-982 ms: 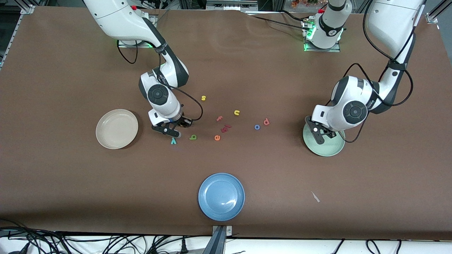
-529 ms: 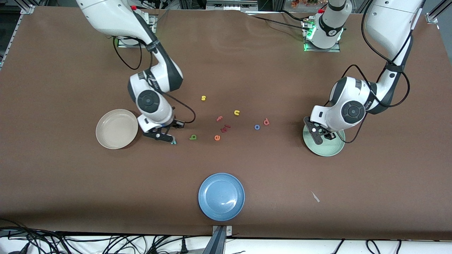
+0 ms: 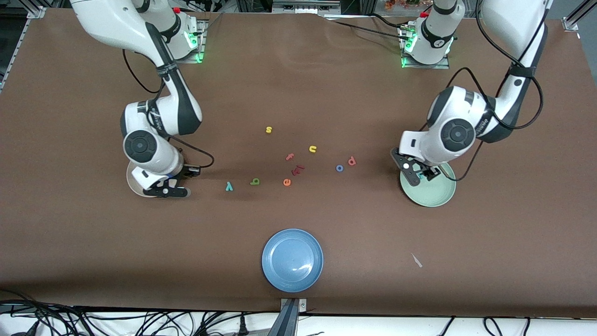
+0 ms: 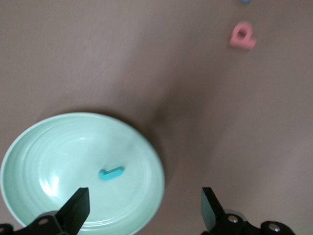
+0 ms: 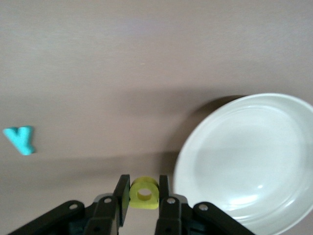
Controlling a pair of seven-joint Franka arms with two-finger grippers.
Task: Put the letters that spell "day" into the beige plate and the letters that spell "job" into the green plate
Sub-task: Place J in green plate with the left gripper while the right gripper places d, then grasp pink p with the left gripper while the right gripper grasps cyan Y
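My right gripper [image 3: 165, 190] is shut on the yellow "a" [image 5: 144, 193] over the table at the rim of the beige plate [image 5: 254, 156], which the arm largely hides in the front view [image 3: 134, 185]. The teal "y" [image 3: 228, 186] and olive "b" [image 3: 254, 181] lie on the table. My left gripper [image 3: 417, 175] hangs open over the rim of the green plate [image 4: 73, 147]. The teal "j" [image 4: 111, 173] lies in that plate. The blue "o" [image 3: 339, 168] and salmon "d" [image 3: 351, 161] lie side by side between the letter cluster and the green plate.
Loose letters sit mid-table: an orange "e" [image 3: 287, 182], dark red pieces [image 3: 297, 170], a pink "f" [image 3: 290, 157], a yellow "u" [image 3: 313, 149] and a yellow "s" [image 3: 268, 129]. A blue plate [image 3: 292, 260] stands near the table's front edge.
My right arm has swung from beside the "y" over to the beige plate's rim with the "a" in its grip. My left gripper has opened above the green plate.
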